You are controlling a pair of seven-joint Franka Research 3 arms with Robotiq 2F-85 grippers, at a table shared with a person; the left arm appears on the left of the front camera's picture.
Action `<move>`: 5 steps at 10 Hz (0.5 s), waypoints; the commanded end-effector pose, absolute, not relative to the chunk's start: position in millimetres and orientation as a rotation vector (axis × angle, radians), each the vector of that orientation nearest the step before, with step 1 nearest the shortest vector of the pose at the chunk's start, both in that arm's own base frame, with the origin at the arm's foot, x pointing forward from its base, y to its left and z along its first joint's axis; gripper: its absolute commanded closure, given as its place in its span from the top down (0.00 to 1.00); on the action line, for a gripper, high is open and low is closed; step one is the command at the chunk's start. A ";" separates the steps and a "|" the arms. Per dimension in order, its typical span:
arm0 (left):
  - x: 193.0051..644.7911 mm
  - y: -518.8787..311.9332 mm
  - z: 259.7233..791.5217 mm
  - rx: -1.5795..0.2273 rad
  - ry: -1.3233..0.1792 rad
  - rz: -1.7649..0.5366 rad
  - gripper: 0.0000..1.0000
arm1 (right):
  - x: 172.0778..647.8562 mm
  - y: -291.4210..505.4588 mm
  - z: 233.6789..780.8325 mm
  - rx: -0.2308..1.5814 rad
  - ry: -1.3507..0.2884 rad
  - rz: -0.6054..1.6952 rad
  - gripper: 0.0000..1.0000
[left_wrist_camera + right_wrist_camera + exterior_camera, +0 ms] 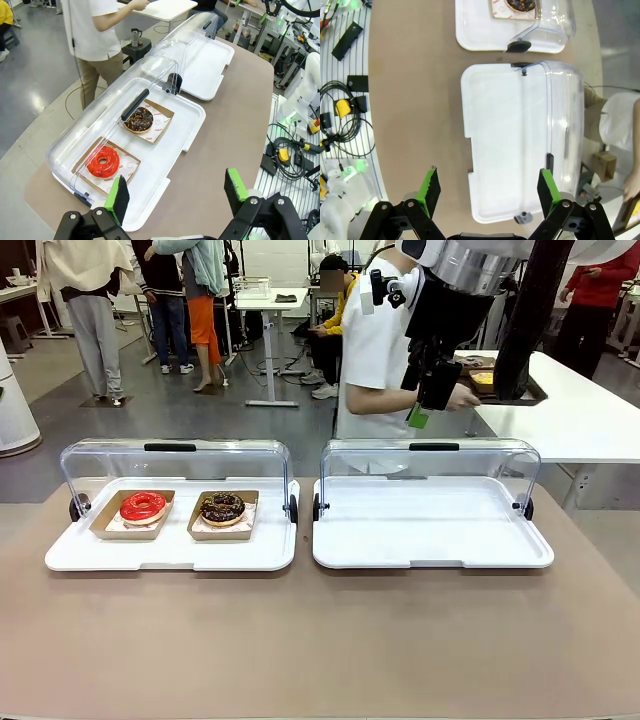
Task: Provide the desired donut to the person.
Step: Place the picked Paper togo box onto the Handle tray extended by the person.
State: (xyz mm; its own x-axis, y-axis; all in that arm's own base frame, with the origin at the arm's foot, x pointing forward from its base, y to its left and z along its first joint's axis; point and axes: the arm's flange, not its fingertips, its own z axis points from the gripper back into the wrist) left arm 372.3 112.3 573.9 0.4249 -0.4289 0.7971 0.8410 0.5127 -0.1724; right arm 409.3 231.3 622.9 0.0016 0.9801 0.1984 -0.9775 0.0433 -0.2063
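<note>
Front view – trays: two white trays with raised clear lids are seen side by side on the counter (320, 640). The left tray (170, 550) carries a red donut (143, 506) and a chocolate donut (222, 507), each in its own brown paper boat, the red one on the robot's left. The right tray (430, 540) lies bare.
Front view – person: the person (375, 360) stands at the far side, turned toward another table; no donut is being pointed at, so the wanted one cannot be told.
Front view – right arm: a black pincer (432, 390) is held high above the right tray.
Left wrist view – pincer: the left pincer (175, 192) is released, its green pads spread wide and nothing between them, high over the near edge of the donut tray.
Left wrist view – donuts: both donuts are seen under the open lid, the red one nearer the pincer.
Right wrist view – pincer: the right pincer (487, 185) is released and bare, looking straight down on the bare tray; the chocolate donut shows at the top edge.
Advice: a sign from the person should be awaited before a choice is made. The left pincer is judged better placed. The paper boat's rim, not the icing, is best gripped, lifted level and clear of the lid.
</note>
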 end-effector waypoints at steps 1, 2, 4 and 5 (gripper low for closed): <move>373.1 111.3 574.4 -0.621 -0.770 -0.860 1.00 | 421.1 198.3 635.6 0.064 -0.330 1.456 1.00; 373.1 111.3 574.4 -0.621 -0.770 -0.860 1.00 | 436.0 149.8 649.2 0.140 -0.372 1.487 1.00; 373.1 111.3 574.4 -0.621 -0.770 -0.860 1.00 | 457.6 38.7 658.4 0.210 -0.425 1.421 1.00; 373.1 111.3 574.4 -0.621 -0.770 -0.860 1.00 | 460.7 -11.6 648.3 0.166 -0.331 1.436 1.00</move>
State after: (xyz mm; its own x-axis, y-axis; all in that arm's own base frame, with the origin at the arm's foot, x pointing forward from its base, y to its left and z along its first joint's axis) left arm 372.2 112.5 573.9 0.4250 -0.4286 0.7973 0.8409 0.5130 -0.1725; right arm 449.5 11.2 655.9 0.1162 0.9259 0.3594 -0.9762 0.1732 -0.1305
